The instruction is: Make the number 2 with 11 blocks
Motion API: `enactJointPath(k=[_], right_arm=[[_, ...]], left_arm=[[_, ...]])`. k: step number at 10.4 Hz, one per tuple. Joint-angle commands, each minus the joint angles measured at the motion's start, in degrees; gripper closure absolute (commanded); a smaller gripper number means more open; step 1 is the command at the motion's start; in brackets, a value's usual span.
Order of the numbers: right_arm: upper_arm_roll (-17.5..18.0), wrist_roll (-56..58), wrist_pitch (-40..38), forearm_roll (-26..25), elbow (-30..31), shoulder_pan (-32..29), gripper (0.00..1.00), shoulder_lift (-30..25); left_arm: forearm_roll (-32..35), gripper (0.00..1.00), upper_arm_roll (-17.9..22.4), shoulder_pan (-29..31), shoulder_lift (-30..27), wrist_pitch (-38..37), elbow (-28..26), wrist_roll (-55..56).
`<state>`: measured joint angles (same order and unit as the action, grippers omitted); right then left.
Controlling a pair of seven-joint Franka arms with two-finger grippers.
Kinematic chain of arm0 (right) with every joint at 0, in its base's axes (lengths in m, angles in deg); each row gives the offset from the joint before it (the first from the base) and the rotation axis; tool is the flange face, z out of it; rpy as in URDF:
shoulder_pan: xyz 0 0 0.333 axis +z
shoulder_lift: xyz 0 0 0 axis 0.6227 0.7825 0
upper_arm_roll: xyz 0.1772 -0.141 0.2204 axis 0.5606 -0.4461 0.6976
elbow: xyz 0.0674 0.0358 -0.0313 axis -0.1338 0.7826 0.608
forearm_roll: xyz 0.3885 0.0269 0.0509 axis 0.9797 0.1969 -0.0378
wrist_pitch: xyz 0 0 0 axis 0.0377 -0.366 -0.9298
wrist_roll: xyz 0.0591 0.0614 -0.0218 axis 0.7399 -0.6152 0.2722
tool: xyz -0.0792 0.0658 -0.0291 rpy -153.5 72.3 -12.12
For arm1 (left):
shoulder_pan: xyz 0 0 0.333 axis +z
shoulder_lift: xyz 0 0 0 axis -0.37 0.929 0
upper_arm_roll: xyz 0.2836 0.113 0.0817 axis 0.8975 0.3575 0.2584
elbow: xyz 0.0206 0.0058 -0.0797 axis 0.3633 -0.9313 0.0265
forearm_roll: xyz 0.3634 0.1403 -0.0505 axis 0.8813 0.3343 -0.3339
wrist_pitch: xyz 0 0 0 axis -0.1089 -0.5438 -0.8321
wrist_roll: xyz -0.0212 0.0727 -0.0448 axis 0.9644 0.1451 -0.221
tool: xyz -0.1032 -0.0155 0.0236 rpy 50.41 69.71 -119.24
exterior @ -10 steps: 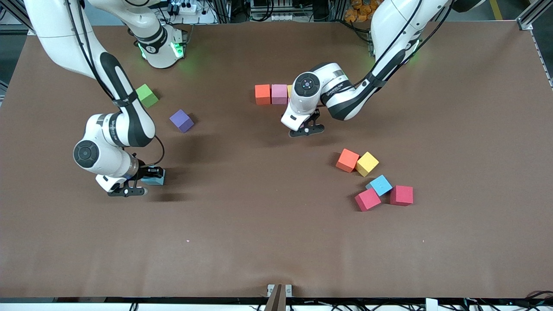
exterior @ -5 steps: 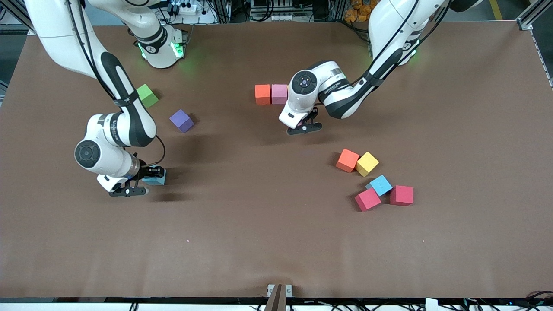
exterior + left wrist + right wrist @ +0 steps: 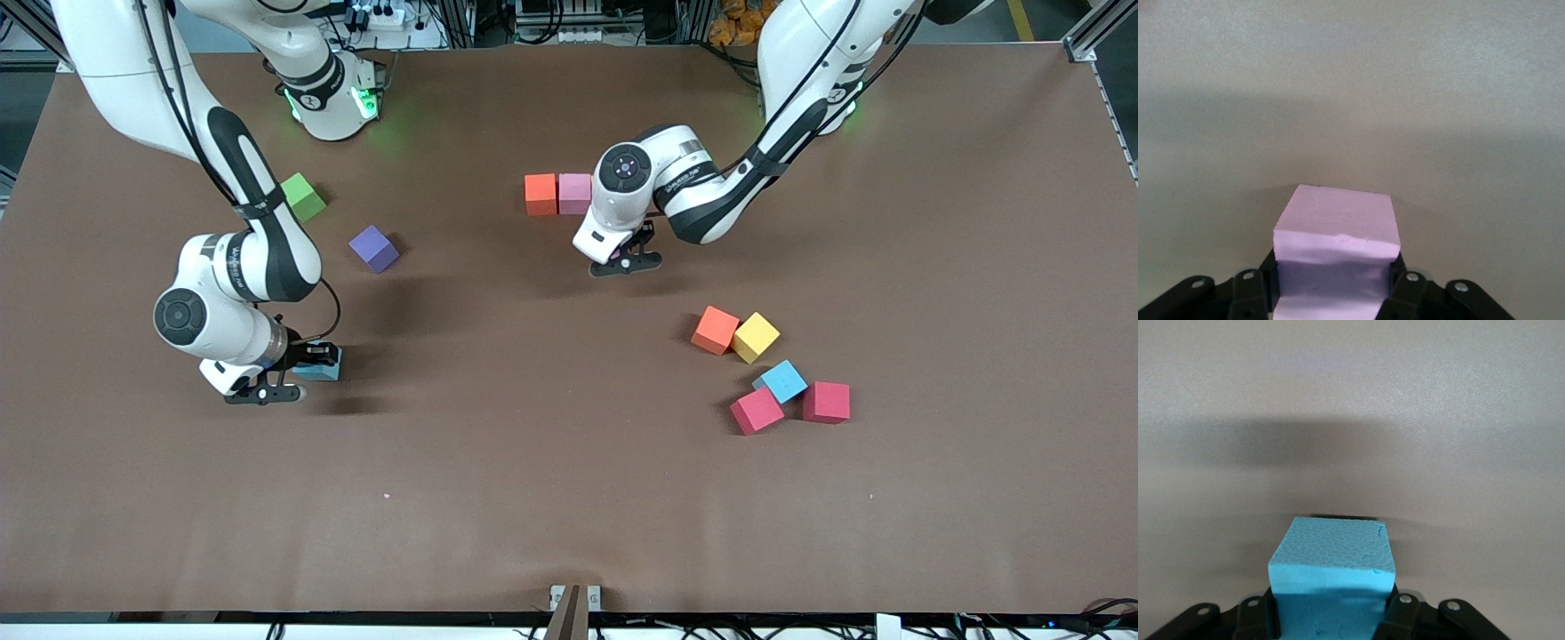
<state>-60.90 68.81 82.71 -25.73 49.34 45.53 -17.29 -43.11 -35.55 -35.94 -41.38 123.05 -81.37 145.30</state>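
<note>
My left gripper (image 3: 625,259) is shut on a light pink block (image 3: 1337,227) and holds it low over the table, just nearer the camera than a row of blocks. The row shows an orange block (image 3: 540,194) and a pink block (image 3: 575,193); my left wrist hides what follows them. My right gripper (image 3: 298,372) is shut on a light blue block (image 3: 319,366), low over the table at the right arm's end; the block also shows in the right wrist view (image 3: 1331,553). A purple block (image 3: 373,248) lies loose. An orange (image 3: 716,330), a yellow (image 3: 756,337) and a light blue block (image 3: 782,380) cluster toward the left arm's end.
A green cube (image 3: 302,196) lies near the right arm's base. Two crimson cubes (image 3: 757,410) (image 3: 827,402) touch the clustered light blue block. The brown table (image 3: 533,498) stretches bare toward the camera.
My left gripper has moved with the pink block a little toward the row of blocks. My right gripper has barely shifted and still holds the blue block.
</note>
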Motion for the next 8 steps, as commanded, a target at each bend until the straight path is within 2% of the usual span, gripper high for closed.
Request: enactJointPath(k=[1,3,5,7,8], right_arm=[[0.3,1.0,-0.7,0.4,0.6,-0.2,0.81,-1.4],[0.4,2.0,-2.3,0.4,0.1,2.5,0.81,-2.1],[2.4,2.8,-6.0,0.4,-2.0,5.6,0.81,-3.2],[5.3,8.2,-8.2,0.4,-4.9,8.7,0.78,-2.9],[5.6,12.3,-8.3,0.3,-5.3,11.0,0.78,-2.8]], left_arm=[[2.6,0.0,0.6,-0.1,0.7,-1.0,2.7,1.6],[1.9,0.0,-0.7,-0.5,-0.4,-9.0,7.2,1.7],[0.2,0.0,-1.5,0.6,-2.4,-10.5,8.2,1.5],[-0.2,0.0,-1.5,2.0,-3.6,-11.1,9.2,1.2],[-0.1,0.0,-1.5,3.7,-3.7,-11.1,9.9,1.0]])
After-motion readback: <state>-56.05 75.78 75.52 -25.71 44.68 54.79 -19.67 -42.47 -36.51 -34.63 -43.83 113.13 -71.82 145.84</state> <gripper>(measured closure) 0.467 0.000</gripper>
